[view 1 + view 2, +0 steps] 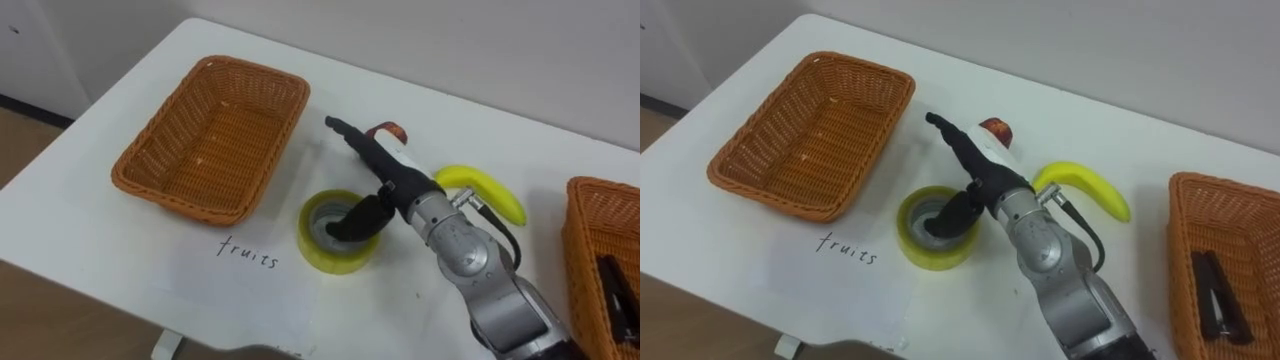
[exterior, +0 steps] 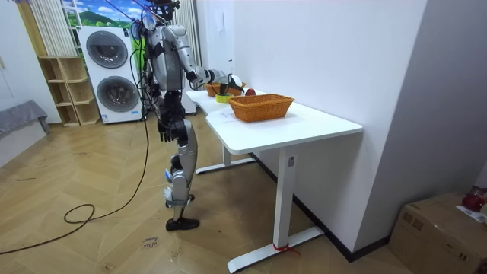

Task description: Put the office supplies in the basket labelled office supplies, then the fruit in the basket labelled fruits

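1. Left eye view: right hand (image 1: pixel 392 182) mid-tabletop (image 1: pixel 90 245), fingers straight, gripping nothing; thumb down inside the core of the glossy yellow tape roll (image 1: pixel 338 252).
2. Fingertips near a round red apple (image 1: pixel 388 131); curved banana (image 1: pixel 492 190) beside the wrist.
3. Woven wicker baskets: fruit basket (image 1: pixel 160 185) at the left end, second basket (image 1: pixel 585 250) at the right edge.
4. Left hand (image 2: pixel 165 131) hangs at the hip.

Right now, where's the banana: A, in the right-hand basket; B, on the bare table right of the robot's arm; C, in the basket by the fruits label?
B: the banana lies on the white table, between the robot's right arm and the right-hand basket.
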